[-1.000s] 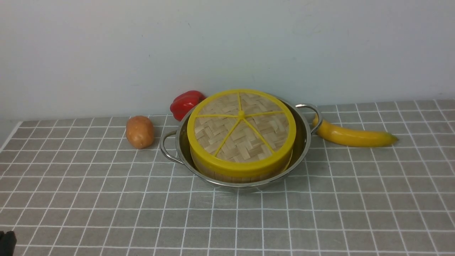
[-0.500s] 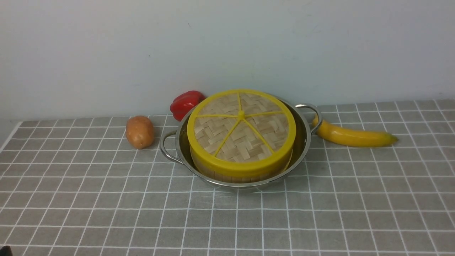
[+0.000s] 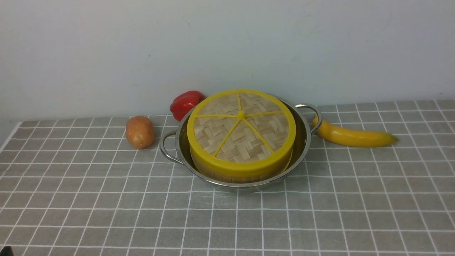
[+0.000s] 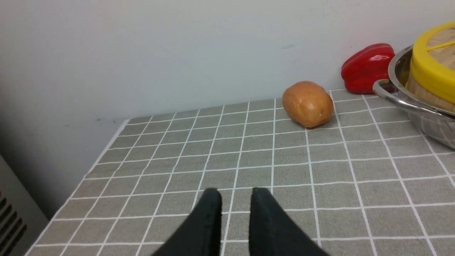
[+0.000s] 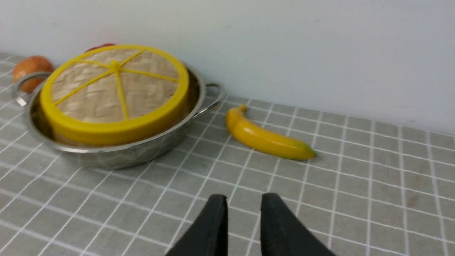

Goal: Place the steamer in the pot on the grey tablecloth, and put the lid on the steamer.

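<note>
The shiny pot stands on the grey tablecloth near the back wall. Inside it sits the steamer, of which only a strip of low wooden wall shows. The woven lid with its yellow rim and spokes lies flat on top of the steamer. My left gripper hangs low over bare cloth, well short of the pot's left side, open with nothing between its black fingers. On the other side my right gripper is also open and empty, over cloth in front of the banana.
A potato lies left of the pot and a red pepper sits behind the pot's left edge. A banana lies just right of the pot's right handle. The wall rises right behind them. The cloth's left edge is near my left gripper.
The black tip of my left gripper at the front view's bottom left corner has slid almost out of sight. Pot, steamer and lid have not moved.
</note>
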